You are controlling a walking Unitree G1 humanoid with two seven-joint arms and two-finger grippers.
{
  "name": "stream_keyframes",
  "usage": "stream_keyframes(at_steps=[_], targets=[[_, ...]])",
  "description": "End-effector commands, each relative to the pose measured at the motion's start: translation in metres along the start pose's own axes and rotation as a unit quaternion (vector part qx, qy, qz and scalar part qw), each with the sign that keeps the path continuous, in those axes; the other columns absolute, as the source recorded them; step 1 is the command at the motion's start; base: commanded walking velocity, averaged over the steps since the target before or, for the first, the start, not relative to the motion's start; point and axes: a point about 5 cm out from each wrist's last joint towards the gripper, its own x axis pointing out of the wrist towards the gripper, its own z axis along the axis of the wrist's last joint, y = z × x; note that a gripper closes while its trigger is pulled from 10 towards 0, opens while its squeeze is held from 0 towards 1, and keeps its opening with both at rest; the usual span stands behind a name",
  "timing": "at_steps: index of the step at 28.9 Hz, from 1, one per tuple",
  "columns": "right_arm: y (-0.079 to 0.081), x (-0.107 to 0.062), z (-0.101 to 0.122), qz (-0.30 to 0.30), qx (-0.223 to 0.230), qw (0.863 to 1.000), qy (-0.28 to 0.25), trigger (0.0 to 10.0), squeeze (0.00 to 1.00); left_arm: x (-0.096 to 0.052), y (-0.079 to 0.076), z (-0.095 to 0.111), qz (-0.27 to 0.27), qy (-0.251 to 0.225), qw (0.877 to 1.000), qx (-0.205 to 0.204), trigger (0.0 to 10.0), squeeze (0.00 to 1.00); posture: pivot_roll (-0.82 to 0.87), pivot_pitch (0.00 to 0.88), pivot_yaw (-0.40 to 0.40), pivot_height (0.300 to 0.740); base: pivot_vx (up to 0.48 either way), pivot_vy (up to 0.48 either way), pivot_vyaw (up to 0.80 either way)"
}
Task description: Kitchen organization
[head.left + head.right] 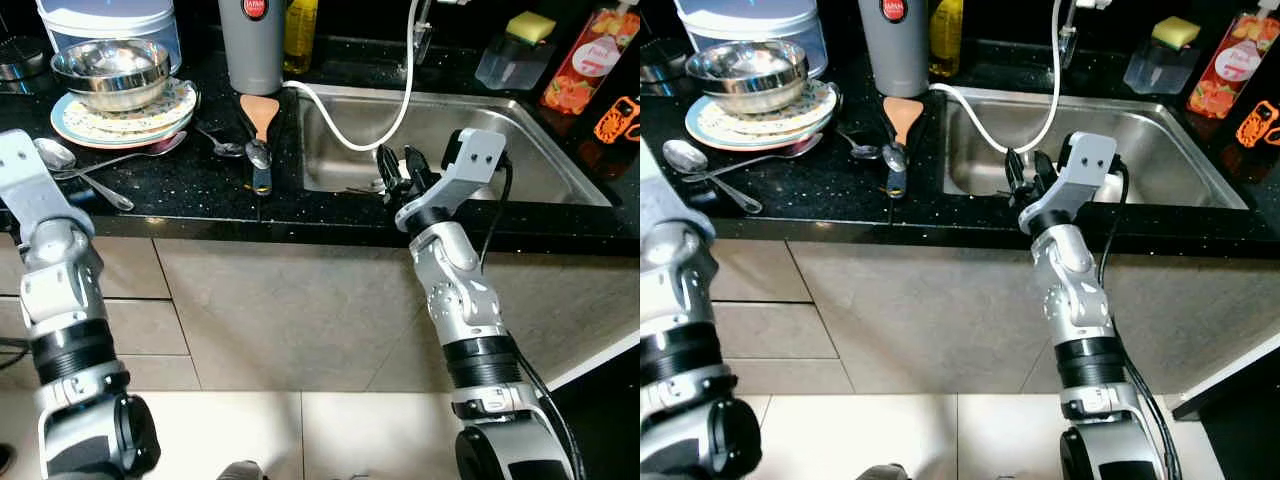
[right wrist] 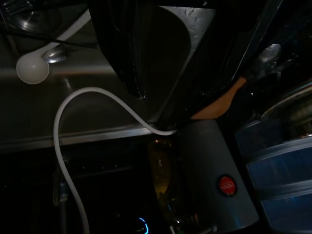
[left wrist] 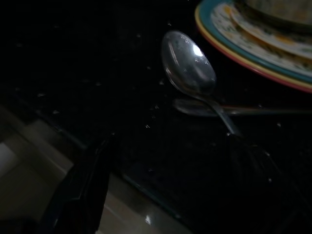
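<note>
- Nearest the robot, the right claw point(image 1: 400, 172) hangs over the front rim of the sink point(image 1: 560, 170), its two black fingers a little apart with nothing between them.
- The left arm is moving at the counter's point(image 1: 170, 190) front edge. In the left wrist view its claw point(image 3: 170, 170) spreads wide and empty, pointing at a large spoon point(image 3: 189, 69) that lies bowl-up just short of the plates.
- That spoon crosses a second spoon point(image 1: 140, 155), so the step in hand looks like gathering loose cutlery. A clean pick would take the upper spoon by its handle, well clear of the crossing, so the lower one does not drag.
- The black counter is dark and glossy and the steel is thin, so the claw would likely need to come down low and square to the handle.
- Further in, a wooden spatula point(image 1: 260, 125) with a dark handle lies beside the sink, two small spoons point(image 1: 245, 152) touching it.
- To the left, a steel bowl point(image 1: 110, 70) sits on stacked patterned plates point(image 1: 75, 125).
- A white hose point(image 1: 350, 125) loops into the sink.
- At the back stands a grey flask point(image 1: 250, 50); its round red badge carries white lettering too small to read, even in the right wrist view.
- A red pouch point(image 1: 590, 60) at far right bears a label, likewise illegible, with a yellow sponge point(image 1: 530, 27) on a clear tub just beside it.
</note>
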Motion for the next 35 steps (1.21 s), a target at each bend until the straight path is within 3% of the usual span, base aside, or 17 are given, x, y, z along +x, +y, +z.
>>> stream_keyframes(at_steps=[1,5,16,20,24,30,31,35], targets=[[-0.006,-0.002,0.004,-0.01,-0.003,1.0,0.0,10.0,0.0,0.003,-0.003,-0.003,-0.007,0.014,1.0,0.015,10.0,0.0,0.23,0.031,-0.081,0.74,0.0,0.0,0.0],[-0.011,-0.008,0.009,-0.022,-0.006,1.0,-0.006,10.0,0.0,0.005,-0.006,0.012,-0.01,-0.01,0.999,0.031,10.0,0.0,0.2,0.049,-0.059,0.74,0.0,0.0,0.0],[-0.019,-0.018,0.01,-0.043,-0.013,0.999,-0.003,10.0,0.0,0.006,-0.027,0.037,-0.033,-0.038,0.998,0.028,10.0,0.0,0.16,0.073,-0.034,0.74,0.0,0.0,0.0],[-0.02,-0.021,0.011,-0.046,-0.014,0.999,0.002,10.0,0.0,0.017,-0.025,0.015,-0.025,0.019,0.999,0.016,10.0,0.0,0.15,0.079,-0.033,0.74,0.0,0.0,0.0],[-0.02,-0.023,0.011,-0.046,-0.015,0.999,0.005,10.0,0.0,0.017,-0.024,0.003,-0.017,0.049,0.998,0.025,10.0,0.0,0.15,0.089,-0.034,0.74,0.0,0.0,0.0],[-0.02,-0.025,0.01,-0.046,-0.015,0.999,0.01,10.0,0.0,0.012,-0.025,-0.003,-0.013,0.058,0.998,0.031,10.0,0.0,0.14,0.093,-0.036,0.74,0.0,0.0,0.0],[-0.02,-0.025,0.009,-0.046,-0.014,0.999,0.012,10.0,0.0,0.011,-0.021,-0.003,0.002,0.054,0.998,0.035,10.0,0.0,0.14,0.091,-0.037,0.74,0.0,0.0,0.0],[-0.019,-0.024,0.01,-0.045,-0.013,0.999,0.013,10.0,0.0,0.007,-0.016,0.025,0.025,-0.038,0.999,0.024,10.0,0.0,0.14,0.09,-0.038,0.74,0.0,0.0,0.0]])
